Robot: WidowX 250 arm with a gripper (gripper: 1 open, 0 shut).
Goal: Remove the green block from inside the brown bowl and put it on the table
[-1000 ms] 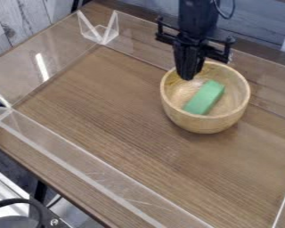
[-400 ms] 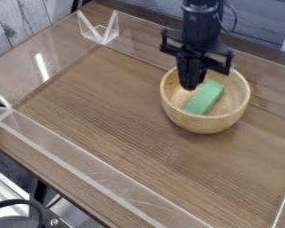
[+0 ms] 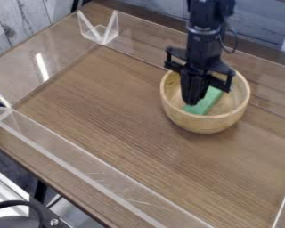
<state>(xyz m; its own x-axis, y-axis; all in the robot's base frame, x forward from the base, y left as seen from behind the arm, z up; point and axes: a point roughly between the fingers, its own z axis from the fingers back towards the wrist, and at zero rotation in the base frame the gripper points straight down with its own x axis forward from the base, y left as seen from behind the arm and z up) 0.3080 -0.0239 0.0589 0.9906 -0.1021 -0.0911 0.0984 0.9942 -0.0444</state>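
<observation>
The brown bowl (image 3: 206, 122) sits on the table (image 3: 103, 116) at the right of the camera view. Inside it lies the green block (image 3: 213, 100), a bright green bar partly covered by the arm. My gripper (image 3: 195, 97) points straight down into the bowl, its dark fingers pressed together and shut. Its tips are low inside the bowl at the block's left side. Whether they touch the block I cannot tell.
Low clear acrylic walls (image 3: 56, 150) edge the tabletop. A clear V-shaped acrylic piece (image 3: 100, 29) stands at the back left corner. The wood-grain surface stretches left and toward the front of the bowl.
The gripper has come down from above the bowl's rim into the bowl, staying shut. The bowl and block have not moved.
</observation>
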